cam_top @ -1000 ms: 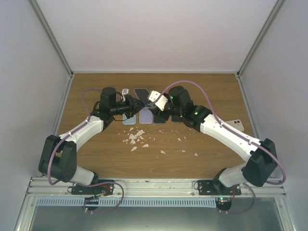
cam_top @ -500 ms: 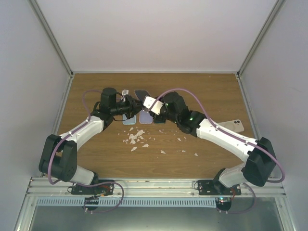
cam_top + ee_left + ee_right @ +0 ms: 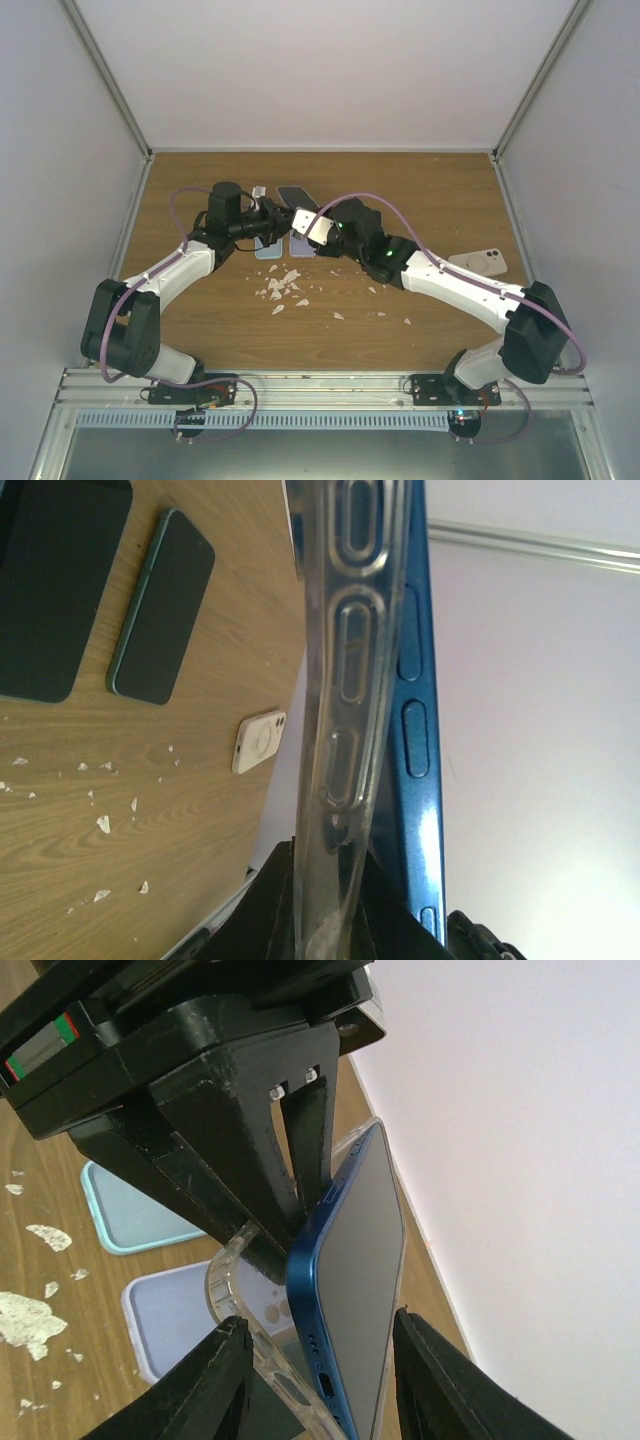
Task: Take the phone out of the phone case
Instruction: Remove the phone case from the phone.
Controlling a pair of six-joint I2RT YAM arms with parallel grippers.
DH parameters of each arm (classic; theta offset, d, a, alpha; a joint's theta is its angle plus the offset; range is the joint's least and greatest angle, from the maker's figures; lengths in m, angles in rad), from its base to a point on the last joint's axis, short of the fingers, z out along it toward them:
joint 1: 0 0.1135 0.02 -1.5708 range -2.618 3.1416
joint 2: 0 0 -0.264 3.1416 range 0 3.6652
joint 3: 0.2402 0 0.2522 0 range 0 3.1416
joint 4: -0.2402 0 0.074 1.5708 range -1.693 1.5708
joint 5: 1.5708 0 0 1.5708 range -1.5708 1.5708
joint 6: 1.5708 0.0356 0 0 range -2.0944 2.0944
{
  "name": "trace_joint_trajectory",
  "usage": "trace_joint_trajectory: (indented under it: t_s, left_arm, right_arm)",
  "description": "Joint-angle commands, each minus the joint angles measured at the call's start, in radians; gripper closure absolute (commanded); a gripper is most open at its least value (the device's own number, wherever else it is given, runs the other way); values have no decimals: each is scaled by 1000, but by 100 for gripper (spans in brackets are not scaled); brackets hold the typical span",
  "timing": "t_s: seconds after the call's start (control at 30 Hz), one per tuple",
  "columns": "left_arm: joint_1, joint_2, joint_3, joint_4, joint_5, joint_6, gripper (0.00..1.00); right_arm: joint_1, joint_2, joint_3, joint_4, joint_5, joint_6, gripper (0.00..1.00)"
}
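The clear phone case is held edge-up above the table, with my left gripper shut on its lower end. The blue phone stands beside the case, and the case's lip has peeled away from it along one side. In the right wrist view the phone lies between my right gripper's fingers. One fingertip is near the peeled case lip and the other near the phone's far edge, not yet closed on them. In the top view both grippers meet at the table's middle back, left and right.
Empty cases lie on the wood under the grippers, one light blue and one lavender. Dark phones lie nearby, and a white phone sits at the right. White scraps litter the middle. Enclosure walls ring the table.
My right arm has swung left to meet the left gripper, and its jaws have narrowed around the phone, still part open. The left arm and the case have stayed put.
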Motion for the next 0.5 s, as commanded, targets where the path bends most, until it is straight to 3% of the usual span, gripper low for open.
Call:
trace_joint_trajectory:
  t_s: [0.0,0.47]
  left_arm:
    - [6,-1,20,84,12,1,99]
    - [4,-8,21,10,-37,69,100]
  right_arm:
    - [17,36,5,85,70,-32,61]
    - [18,55,111,-29,25,37,65]
